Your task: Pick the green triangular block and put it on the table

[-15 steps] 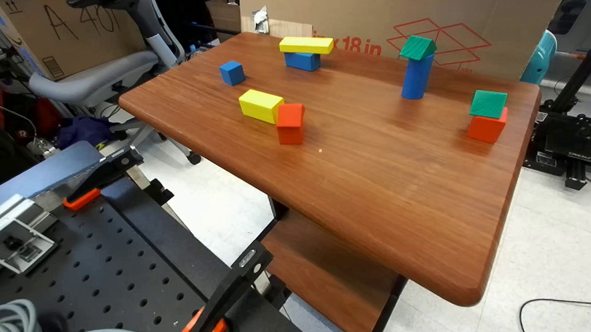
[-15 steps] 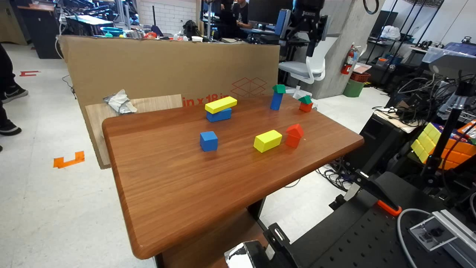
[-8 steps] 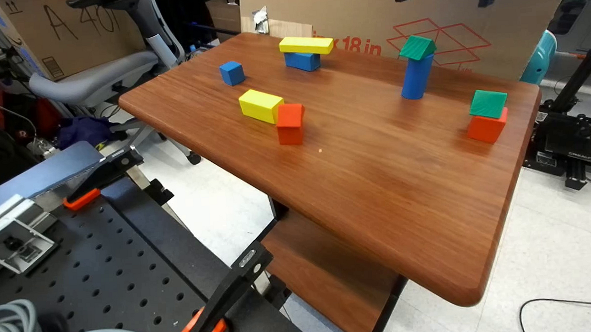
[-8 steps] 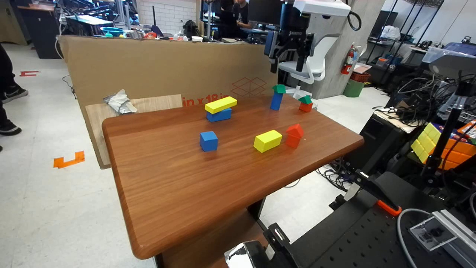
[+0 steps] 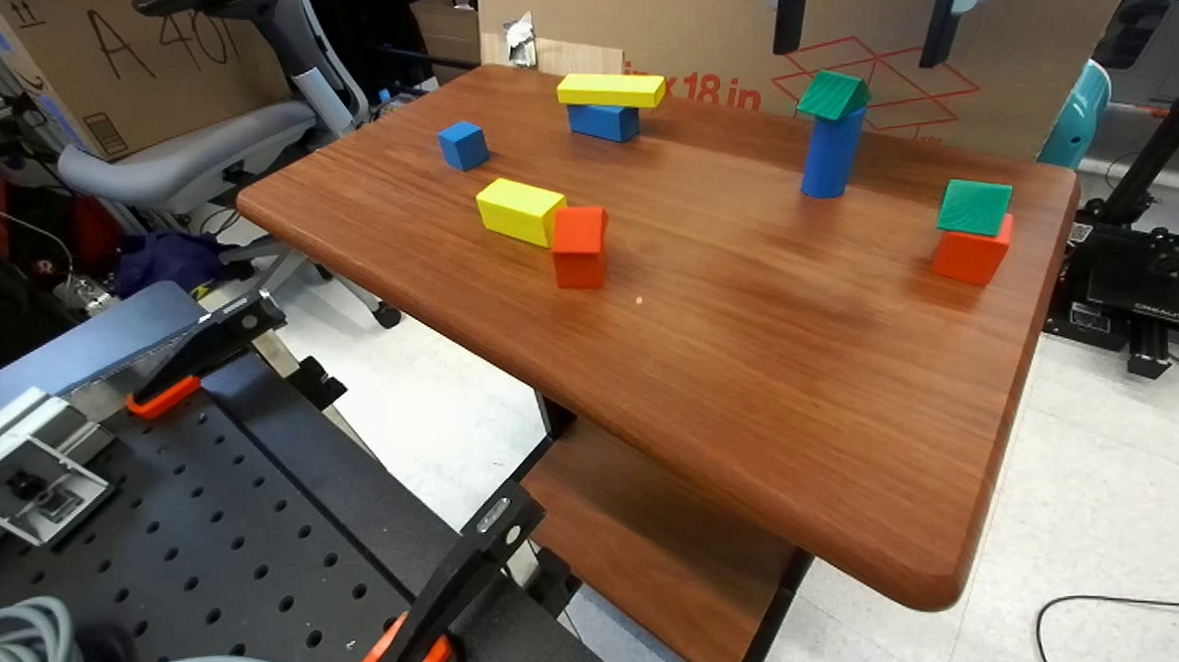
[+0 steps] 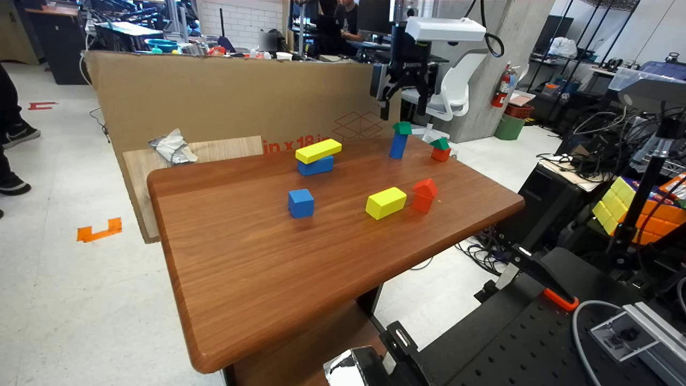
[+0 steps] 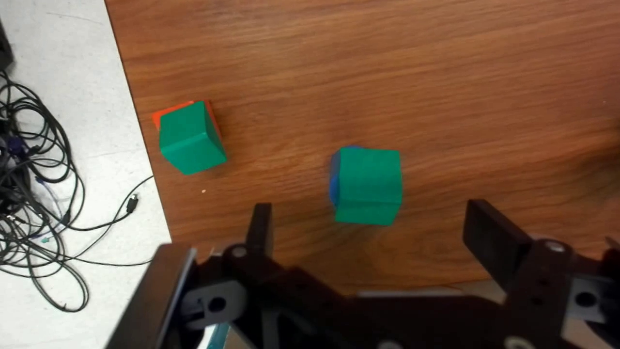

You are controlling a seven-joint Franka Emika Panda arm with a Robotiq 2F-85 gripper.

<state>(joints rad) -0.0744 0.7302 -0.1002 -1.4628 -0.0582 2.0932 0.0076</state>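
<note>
The green triangular block (image 5: 835,94) sits on top of the upright blue pillar (image 5: 830,156) at the table's far side. It shows in an exterior view (image 6: 402,128) and in the wrist view (image 7: 369,186), where it hides most of the pillar. My gripper (image 5: 860,57) is open and empty, with a finger on either side. It hangs above the block and apart from it, as an exterior view also shows (image 6: 403,114). In the wrist view the block lies between the fingertips (image 7: 369,207), slightly beyond them. The table (image 5: 750,364) is reddish-brown wood grain.
Another green block (image 5: 975,207) rests on an orange-red block (image 5: 971,258) near the table's edge. A yellow bar (image 5: 611,90) lies on a blue block (image 5: 603,122). A blue cube (image 5: 463,145), a yellow block (image 5: 522,212) and red blocks (image 5: 579,249) stand nearby. A cardboard sheet (image 6: 241,102) stands behind.
My open gripper has come down into view and lowered toward the green triangular block on the pillar; in an exterior view it also shifted left. The blocks have not moved.
</note>
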